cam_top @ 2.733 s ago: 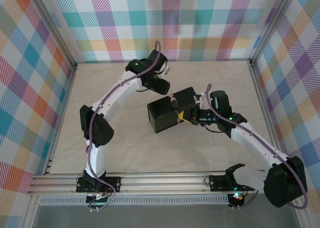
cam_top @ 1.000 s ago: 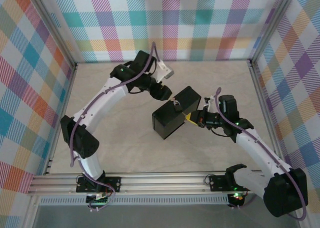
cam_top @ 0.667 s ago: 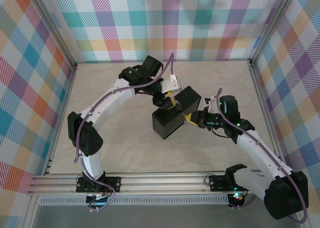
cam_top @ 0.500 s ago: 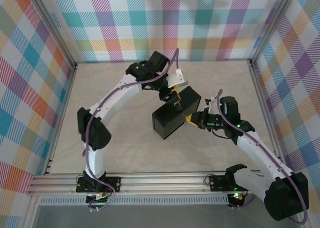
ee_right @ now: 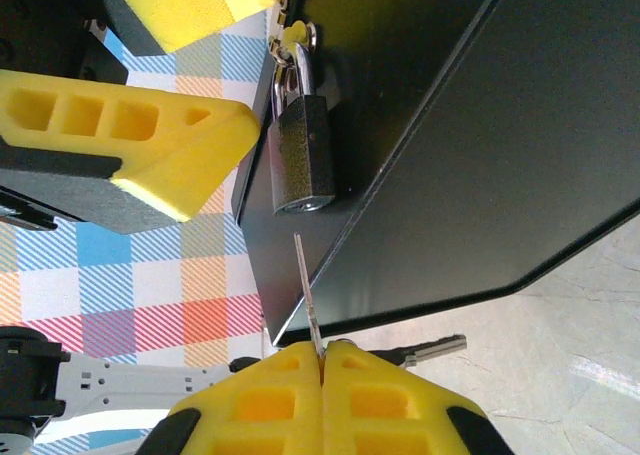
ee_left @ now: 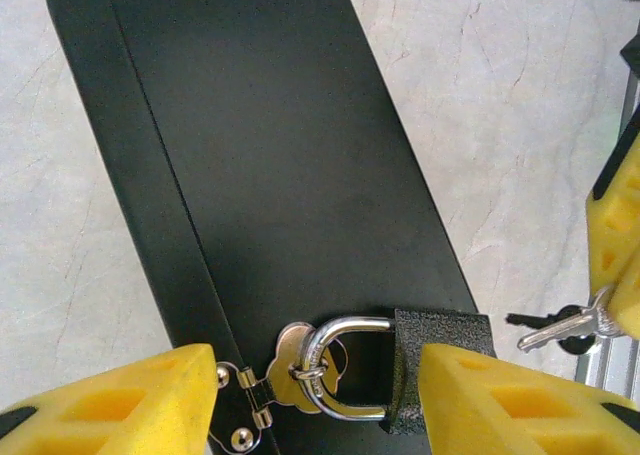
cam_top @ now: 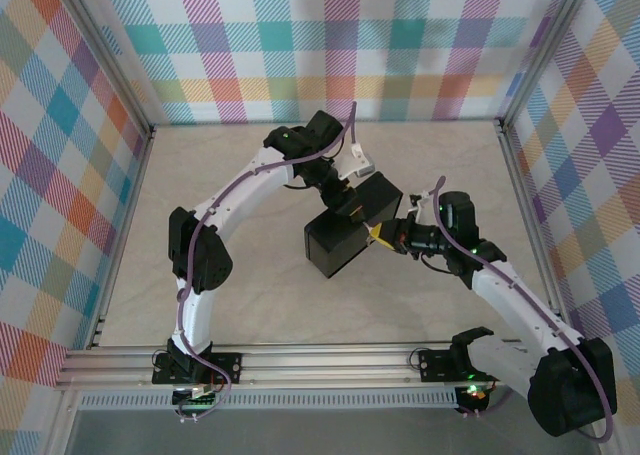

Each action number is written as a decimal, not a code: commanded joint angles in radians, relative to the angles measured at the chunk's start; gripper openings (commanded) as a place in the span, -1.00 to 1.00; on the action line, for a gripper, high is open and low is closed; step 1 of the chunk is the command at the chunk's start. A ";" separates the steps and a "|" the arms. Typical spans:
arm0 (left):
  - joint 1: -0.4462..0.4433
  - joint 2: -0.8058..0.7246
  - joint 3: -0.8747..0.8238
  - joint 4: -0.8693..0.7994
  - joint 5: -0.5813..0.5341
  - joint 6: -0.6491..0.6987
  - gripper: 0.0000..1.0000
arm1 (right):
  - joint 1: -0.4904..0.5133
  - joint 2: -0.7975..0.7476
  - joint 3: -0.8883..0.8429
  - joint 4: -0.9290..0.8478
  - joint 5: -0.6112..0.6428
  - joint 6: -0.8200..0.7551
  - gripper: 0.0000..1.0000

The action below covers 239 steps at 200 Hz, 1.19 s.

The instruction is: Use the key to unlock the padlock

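Observation:
The padlock (ee_left: 440,370), with a dark grey body and silver shackle (ee_left: 340,360), hangs from the hasp (ee_left: 280,370) on the black box (ee_left: 280,165). My left gripper (ee_left: 318,385) is open and straddles it; one yellow finger (ee_left: 510,405) rests against the padlock's body, the other (ee_left: 110,400) stands beside the hasp. My right gripper (ee_right: 322,353) is shut on the key (ee_right: 308,295), seen edge-on. The key's tip sits just below the padlock (ee_right: 300,150) and its keyhole end. From above, both grippers, left (cam_top: 350,197) and right (cam_top: 380,237), meet at the box (cam_top: 340,243).
A second key (ee_right: 435,348) dangles from the ring beside my right fingers. The box lies tilted mid-table on the pale marbled surface (cam_top: 250,285). Plaid walls (cam_top: 60,195) and aluminium frame rails (cam_top: 300,360) enclose the workspace.
My left arm swung right and its gripper came down over the padlock, its jaws narrowing slightly. The box turned a little earlier on. My right gripper has held still with the key.

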 commanded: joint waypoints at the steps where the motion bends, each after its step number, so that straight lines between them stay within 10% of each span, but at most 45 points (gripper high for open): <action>1: -0.007 -0.019 -0.030 -0.040 0.043 -0.021 0.10 | 0.011 0.010 -0.025 0.079 0.003 0.041 -0.99; 239: 0.004 -0.030 -0.108 -0.005 -0.021 -0.101 -0.01 | 0.054 -0.022 -0.159 0.295 0.043 0.250 -1.00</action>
